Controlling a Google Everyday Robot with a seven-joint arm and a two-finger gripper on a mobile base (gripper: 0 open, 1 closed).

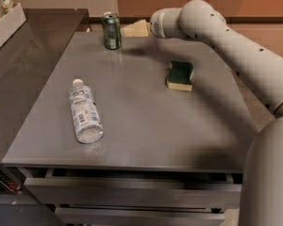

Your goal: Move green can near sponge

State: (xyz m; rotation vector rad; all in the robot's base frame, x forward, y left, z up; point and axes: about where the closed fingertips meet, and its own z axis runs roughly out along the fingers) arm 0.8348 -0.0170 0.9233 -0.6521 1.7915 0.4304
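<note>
One green can (112, 31) at far table (146, 126) edge, gripper (132, 29) beside, sponge (180, 75) apart

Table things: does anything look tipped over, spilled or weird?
Only the water bottle lies on its side near the front left of the table, cap pointing away; nothing looks spilled. The green can stands upright at the back edge, the sponge lies flat to its right, and the pincer hovers just right of the can.
</note>
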